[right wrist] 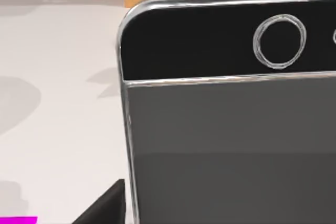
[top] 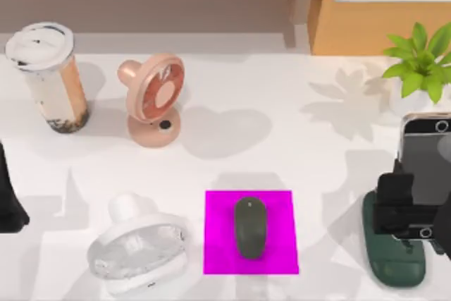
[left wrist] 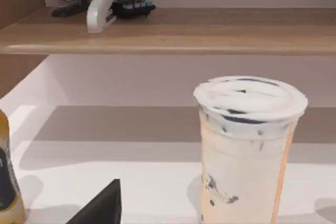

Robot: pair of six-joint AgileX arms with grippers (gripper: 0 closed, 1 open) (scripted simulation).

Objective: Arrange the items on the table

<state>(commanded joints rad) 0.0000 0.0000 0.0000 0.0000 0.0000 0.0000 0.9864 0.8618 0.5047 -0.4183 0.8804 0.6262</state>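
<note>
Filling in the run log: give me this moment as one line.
right gripper: at smartphone, table's right | left arm: parked left edge | mouse: on magenta mat | cup: far left, upright

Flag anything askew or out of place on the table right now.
The white fan stands upright at the front left, like the pink fan. The smartphone is on a dark green stand, with the right gripper open at it. Nothing spilled.
</note>
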